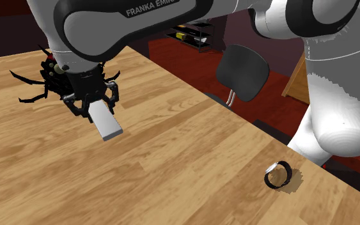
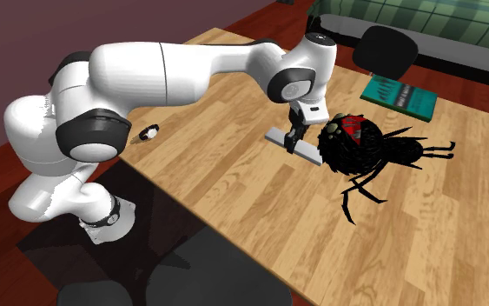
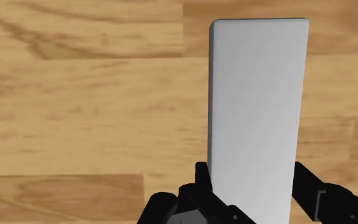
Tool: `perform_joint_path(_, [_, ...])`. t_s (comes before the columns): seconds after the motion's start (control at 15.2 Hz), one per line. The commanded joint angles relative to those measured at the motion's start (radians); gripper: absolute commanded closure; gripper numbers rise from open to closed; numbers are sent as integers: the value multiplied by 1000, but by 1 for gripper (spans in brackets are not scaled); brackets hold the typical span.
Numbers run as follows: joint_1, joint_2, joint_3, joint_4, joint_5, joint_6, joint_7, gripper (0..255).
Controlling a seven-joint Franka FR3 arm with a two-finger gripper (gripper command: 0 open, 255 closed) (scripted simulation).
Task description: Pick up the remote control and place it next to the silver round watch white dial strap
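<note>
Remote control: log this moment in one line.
gripper: shut on remote control | watch: on table, well apart from remote control | placement: not yet done

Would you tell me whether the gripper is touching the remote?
Touching. In the wrist view the fingers of the gripper press against both sides of the remote, clasping it.

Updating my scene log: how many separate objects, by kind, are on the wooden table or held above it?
remote: 1
watch: 1
toy bug: 1
book: 1
Total: 4
</note>
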Motion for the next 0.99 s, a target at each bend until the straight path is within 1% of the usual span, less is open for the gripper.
perform_joint_path(0.0, [0, 0, 0, 0, 0, 0, 0, 255])
perform_joint_path(0.53, [0, 0, 0, 0, 0, 0, 0, 255])
perform_joint_path(0.92, [11, -4, 4, 76, 5, -78, -8, 255])
